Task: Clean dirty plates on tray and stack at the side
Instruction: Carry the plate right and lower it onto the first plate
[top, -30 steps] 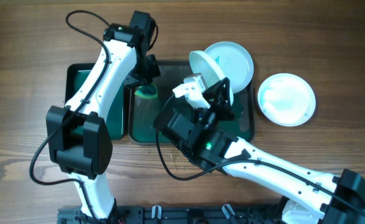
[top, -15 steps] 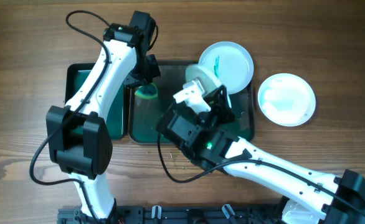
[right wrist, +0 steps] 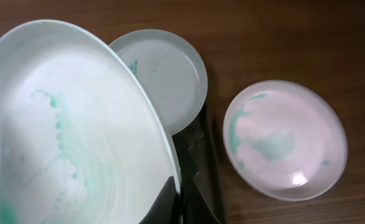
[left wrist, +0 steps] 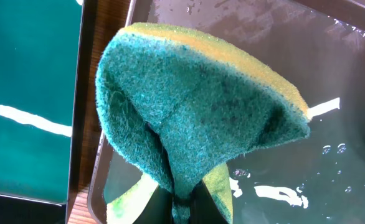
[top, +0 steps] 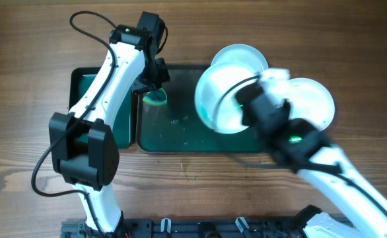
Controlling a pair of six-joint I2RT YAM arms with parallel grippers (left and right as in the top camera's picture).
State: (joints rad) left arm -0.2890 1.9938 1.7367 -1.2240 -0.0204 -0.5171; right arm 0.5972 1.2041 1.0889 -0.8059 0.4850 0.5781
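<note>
Overhead, the right gripper, its arm blurred, clamps the rim of a lifted plate and holds it above the right half of the tray. The left gripper hangs over the tray's upper-left corner, its jaws closed on a folded sponge, green scouring face outward, well apart from the lifted plate. Whether the sponge touches the wet tray floor cannot be told. Seen from the right wrist, the lifted plate is tilted and carries teal smears across its bowl, so by appearance it has not been wiped clean. A second plate lies at the tray's upper-right corner, partly over the rim, with one small teal mark near its edge. A third plate sits alone on the wooden table, near the tray's right side but apart from it, and green streaks show around its inner wall. On this evidence the job looks to be past its early part: one plate is at the side and another has left the tray, yet it shows residue. No plate rests on another, so no stack exists at the side. What appears to remain is bringing the lifted plate to the one on the table, dealing with the second plate on the tray, and gathering all three into one pile on the table.
</note>
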